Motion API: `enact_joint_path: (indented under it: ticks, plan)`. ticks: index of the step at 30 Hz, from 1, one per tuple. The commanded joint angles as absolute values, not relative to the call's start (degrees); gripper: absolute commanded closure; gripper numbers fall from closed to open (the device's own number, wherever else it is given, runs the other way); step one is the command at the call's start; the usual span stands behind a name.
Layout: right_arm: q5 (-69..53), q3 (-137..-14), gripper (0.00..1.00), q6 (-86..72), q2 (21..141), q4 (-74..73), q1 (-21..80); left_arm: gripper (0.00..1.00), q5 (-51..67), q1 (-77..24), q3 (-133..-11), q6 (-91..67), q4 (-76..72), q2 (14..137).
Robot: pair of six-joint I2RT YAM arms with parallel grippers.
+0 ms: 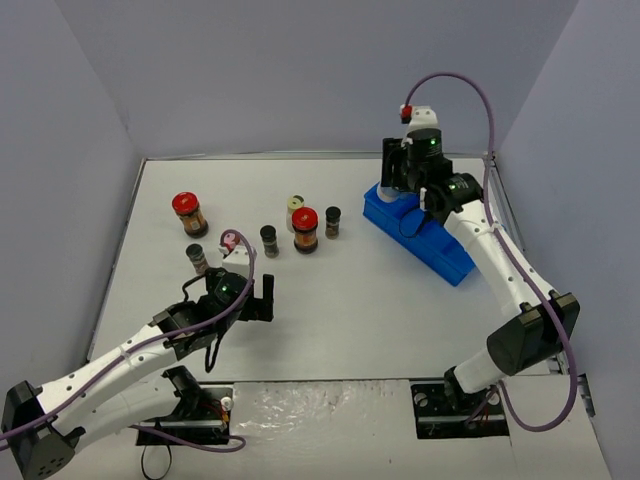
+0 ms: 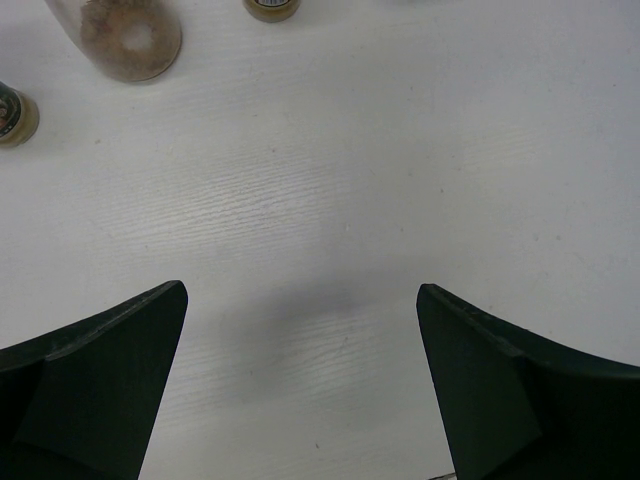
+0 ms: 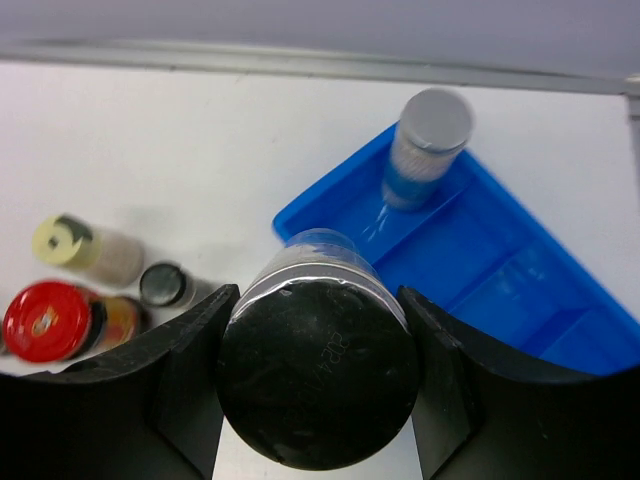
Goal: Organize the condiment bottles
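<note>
Blue tray (image 1: 447, 260) near table (image 1: 380, 320) edge; right end effector (image 3: 315, 310) grips bottle (image 3: 318, 385).

- Bare counter (image 2: 330, 200) lies open between the left fingers (image 2: 100, 380).
- A clear jar (image 2: 120, 40) and a small jar (image 2: 270, 8) stand at 11 to 12 o'clock.
- In the tray (image 3: 520, 290), a grey-capped jar (image 3: 425, 150) fills the 11 o'clock compartment; the others lie free beside the held jar (image 3: 318, 375).

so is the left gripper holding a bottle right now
No, the left gripper is open over the bare table, with nothing in the gap between its two sides.
</note>
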State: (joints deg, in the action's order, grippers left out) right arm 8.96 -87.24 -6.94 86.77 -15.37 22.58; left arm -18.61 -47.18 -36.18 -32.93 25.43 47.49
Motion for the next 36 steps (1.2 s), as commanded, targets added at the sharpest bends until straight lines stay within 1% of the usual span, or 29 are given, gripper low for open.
enact_joint_path:
  ticks: [1, 6, 10, 23, 31, 34, 36]
  plan:
    - [9.2, -95.4, 1.0, -5.9, 93.0, -12.6, 17.5, 0.03, -18.0, -46.7, -41.6, -31.6, 24.4, 47.3]
    - [7.9, -101.3, 1.0, -6.4, 100.6, -12.0, 13.8, 0.03, -17.7, -46.5, -44.5, -31.1, 25.8, 48.2]
    - [7.1, -102.9, 1.0, -7.0, 105.1, -11.2, 13.0, 0.03, -17.2, -46.2, -45.7, -30.9, 25.8, 48.5]
    - [6.1, -96.7, 1.0, -7.0, 109.4, -2.5, 13.0, 0.03, -15.6, -45.6, -47.2, -29.6, 26.6, 49.6]
    - [6.5, -96.0, 1.0, -6.6, 112.3, -1.6, 13.0, 0.03, -15.0, -45.4, -47.5, -29.0, 26.9, 49.0]
    - [5.9, -95.8, 0.96, -6.9, 113.1, -1.6, 13.0, 0.03, -15.0, -45.4, -47.6, -28.9, 27.0, 48.8]
    - [5.4, -95.5, 0.89, -7.2, 113.7, -1.6, 13.1, 0.03, -15.3, -45.3, -47.3, -28.8, 26.8, 48.5]
